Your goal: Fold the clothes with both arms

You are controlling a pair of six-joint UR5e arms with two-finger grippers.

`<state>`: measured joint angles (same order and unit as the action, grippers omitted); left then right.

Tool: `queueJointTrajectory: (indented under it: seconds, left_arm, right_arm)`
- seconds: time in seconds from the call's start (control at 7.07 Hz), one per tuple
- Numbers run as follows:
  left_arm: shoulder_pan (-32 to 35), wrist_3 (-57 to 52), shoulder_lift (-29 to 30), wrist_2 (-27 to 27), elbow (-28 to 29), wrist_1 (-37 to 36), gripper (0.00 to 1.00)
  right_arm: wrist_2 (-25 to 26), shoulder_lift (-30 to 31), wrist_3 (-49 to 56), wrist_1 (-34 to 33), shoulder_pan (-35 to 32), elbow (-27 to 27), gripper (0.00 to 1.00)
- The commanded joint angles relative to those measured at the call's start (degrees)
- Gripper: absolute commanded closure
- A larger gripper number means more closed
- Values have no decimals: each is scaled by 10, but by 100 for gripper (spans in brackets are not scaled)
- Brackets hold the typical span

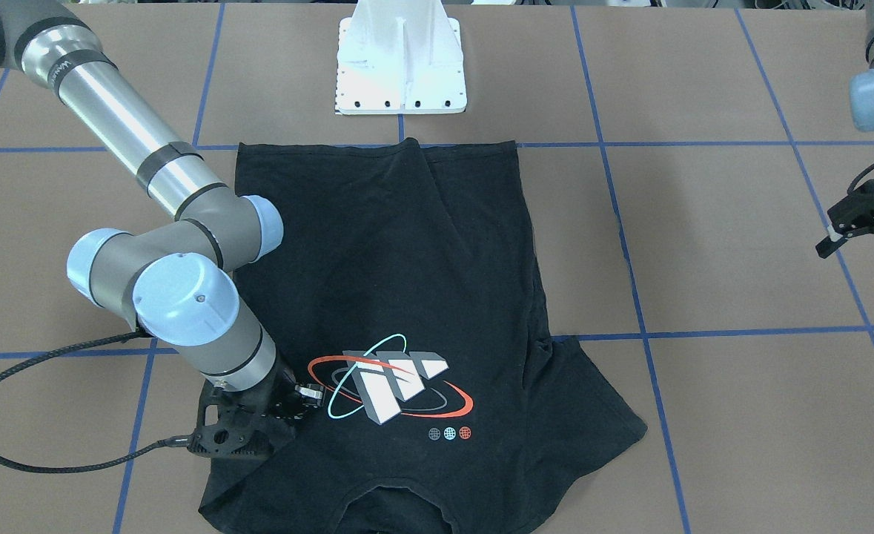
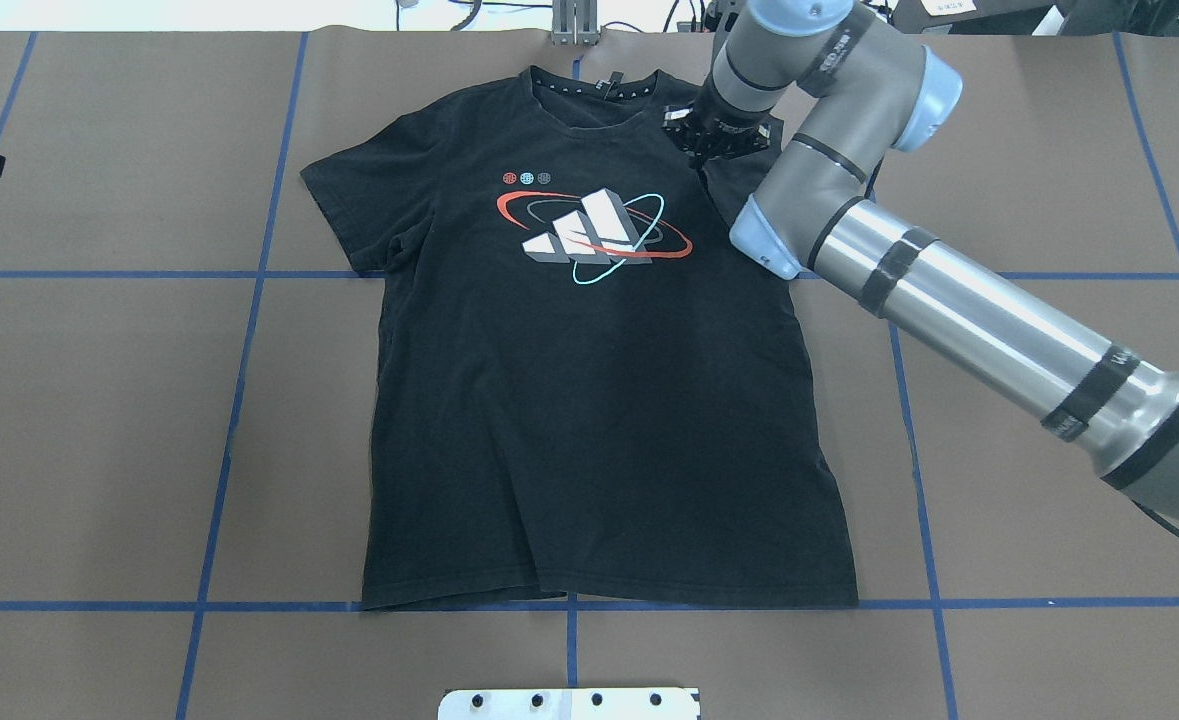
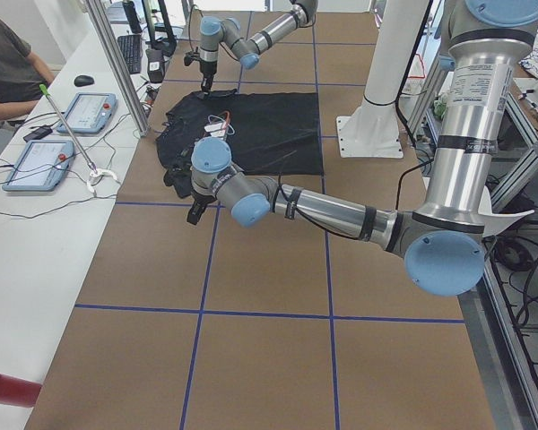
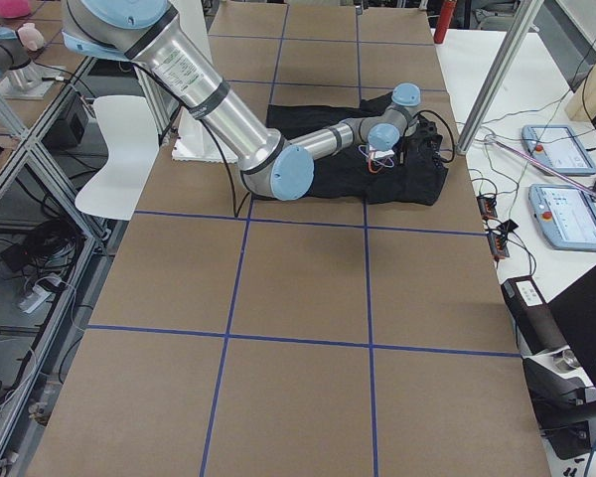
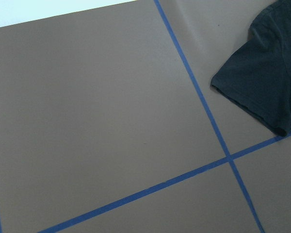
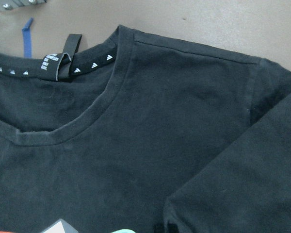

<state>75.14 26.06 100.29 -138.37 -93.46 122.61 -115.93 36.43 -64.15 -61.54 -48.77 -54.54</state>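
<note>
**At the centre of the brown paper-covered table: black short-sleeved cotton T-shirt spread flat, print up**

Lies within the blue tape grid lines, collar at 12 o'clock and hem at 6 o'clock in the overhead view. Shows the red, teal and white-grey orbit logo on the chest. Has one sleeve flat at 10 o'clock; looks doubled over at the other sleeve, near 2 o'clock, in the right wrist view.

Overhung at that 2 o'clock corner by the silver-grey tubular right arm with pale blue joint caps, in from 4 o'clock. Ends in the black two-finger right gripper, down at the shoulder cloth at 1 o'clock of the logo, just beside the collar. That pincer is shut and likely pinches cloth.

Far out at 9 o'clock, well apart from the shirt: black left gripper over the table, pincer spread wide, holding nothing.
</note>
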Motion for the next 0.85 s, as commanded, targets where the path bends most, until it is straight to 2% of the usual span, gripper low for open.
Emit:
queueJointTrajectory:
  seconds: [0.0, 0.14, 0.28, 0.42, 0.57, 0.71]
  left_arm:
    - [-36, 64, 79, 10, 58, 2, 0]
    - [-44, 79, 125, 21, 97, 2, 0]
    - [-66, 107, 195, 71, 163, 9, 0]
    - [-102, 150, 241, 109, 231, 64, 0]
    - [-124, 157, 248, 128, 281, 142, 0]
    - [-130, 160, 255, 133, 307, 161, 0]
  right_arm:
    - [13, -14, -1, 0, 11, 15, 100]
    - [24, -15, 0, 3, 15, 24, 100]
    - [27, -21, -1, 3, 17, 27, 66]
    - [27, -23, -1, 4, 20, 25, 1]
    - [26, -23, -1, 4, 24, 17, 0]
    - [22, -17, -6, 1, 21, -17, 0]
